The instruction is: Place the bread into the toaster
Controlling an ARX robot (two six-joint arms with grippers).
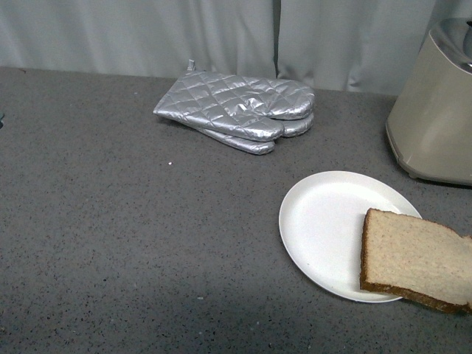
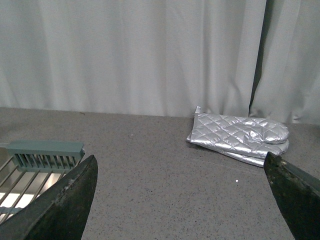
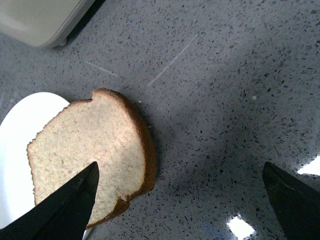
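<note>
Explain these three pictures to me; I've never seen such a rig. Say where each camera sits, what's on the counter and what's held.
This is a robot with two arms, each ending in a two-finger gripper. The front view looks out from its body: a slice of bread lies partly on a white plate, with a beige toaster behind and silver oven mitts further left on the grey counter. The other two cameras ride on the wrists. The left gripper is open, facing the mitts; the right gripper is open above the bread. Nothing is held.
</note>
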